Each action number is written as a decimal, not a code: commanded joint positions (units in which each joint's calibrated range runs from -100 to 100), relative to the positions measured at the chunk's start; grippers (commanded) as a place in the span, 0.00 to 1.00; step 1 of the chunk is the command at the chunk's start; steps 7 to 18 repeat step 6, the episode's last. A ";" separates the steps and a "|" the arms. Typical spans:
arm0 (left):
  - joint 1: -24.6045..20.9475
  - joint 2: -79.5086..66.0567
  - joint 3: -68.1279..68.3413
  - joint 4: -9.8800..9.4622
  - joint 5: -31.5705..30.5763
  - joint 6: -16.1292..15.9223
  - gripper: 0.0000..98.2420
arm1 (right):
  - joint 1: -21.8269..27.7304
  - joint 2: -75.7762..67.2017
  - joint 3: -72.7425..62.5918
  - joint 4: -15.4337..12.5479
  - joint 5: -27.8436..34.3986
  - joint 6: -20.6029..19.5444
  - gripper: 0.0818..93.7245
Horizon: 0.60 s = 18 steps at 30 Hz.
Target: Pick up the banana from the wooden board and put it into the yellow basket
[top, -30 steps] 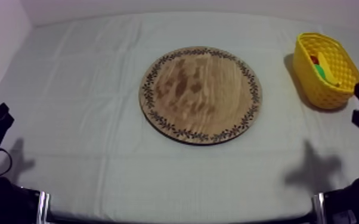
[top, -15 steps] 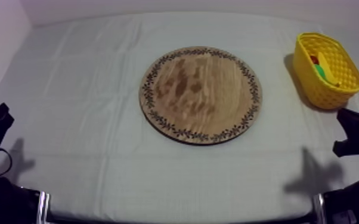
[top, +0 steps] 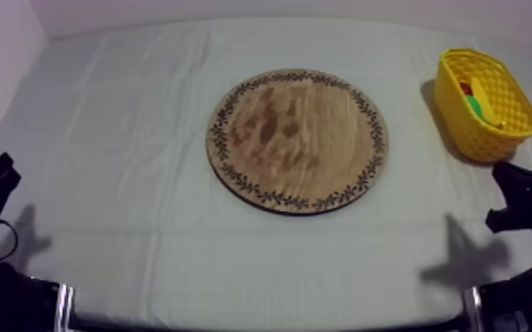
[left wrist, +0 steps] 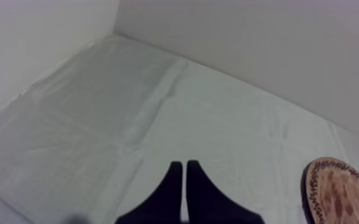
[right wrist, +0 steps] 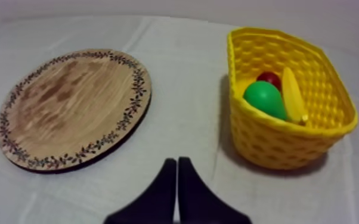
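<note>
Hanging low at the near edge of the worktop [top: 146, 132], both hands are pressed into narrow wedges with nothing between the fingers. The left hand [left wrist: 184, 167] sits at about 8 o'clock from the wooden board [right wrist: 68, 107]. The right hand [right wrist: 177, 162] sits at roughly 4 o'clock from it, just short of the yellow basket [right wrist: 277, 140].

Beyond them the board lies bare in the middle of the worktop, with no fruit on it. Farther off, at about 2 o'clock from the board and apart from it, the basket holds the banana [right wrist: 293, 95]. It lies right beside a pear [right wrist: 264, 99], with a small red fruit [right wrist: 269, 78] behind them.

By that showing I judge the task done: the banana is off the board and inside the basket, and neither hand grips anything. Nothing seems left except parking the arms.
</note>
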 commanded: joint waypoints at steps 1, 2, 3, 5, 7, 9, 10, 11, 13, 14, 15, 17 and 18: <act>0.01 0.00 -0.01 -0.01 -0.01 0.01 0.00 | -0.05 -0.01 0.07 0.02 0.02 5.97 0.00; 0.01 0.00 -0.01 -0.01 -0.01 0.01 0.00 | -0.06 -0.01 0.09 0.02 -0.02 6.05 0.00; 0.01 0.00 -0.01 -0.01 -0.01 0.01 0.00 | -0.07 -0.01 0.10 0.03 -0.05 6.05 0.00; 0.01 0.00 -0.01 -0.01 -0.01 0.01 0.00 | -0.09 -0.01 0.11 0.03 -0.09 5.96 0.00; 0.01 0.00 -0.01 -0.01 -0.01 0.01 0.00 | -0.09 -0.01 0.12 0.04 -0.11 5.90 0.00; 0.01 0.00 -0.01 -0.01 -0.01 0.01 0.00 | -0.09 -0.01 0.12 0.04 -0.11 5.90 0.00; 0.01 0.00 -0.01 -0.01 -0.01 0.01 0.00 | -0.09 -0.01 0.12 0.04 -0.11 5.90 0.00; 0.01 0.00 -0.01 -0.01 -0.01 0.01 0.00 | -0.09 -0.01 0.12 0.04 -0.11 5.90 0.00; 0.01 0.00 -0.01 -0.01 -0.01 0.01 0.00 | -0.09 -0.01 0.12 0.04 -0.11 5.90 0.00; 0.01 0.00 -0.01 -0.01 -0.01 0.01 0.00 | -0.09 -0.01 0.12 0.04 -0.11 5.90 0.00; 0.01 0.00 -0.01 -0.01 -0.01 0.01 0.00 | -0.09 -0.01 0.12 0.04 -0.11 5.90 0.00; 0.01 0.00 -0.01 -0.01 -0.01 0.01 0.00 | -0.09 -0.01 0.12 0.04 -0.11 5.90 0.00; 0.01 0.00 -0.01 -0.01 -0.01 0.01 0.00 | -0.09 -0.01 0.12 0.04 -0.11 5.90 0.00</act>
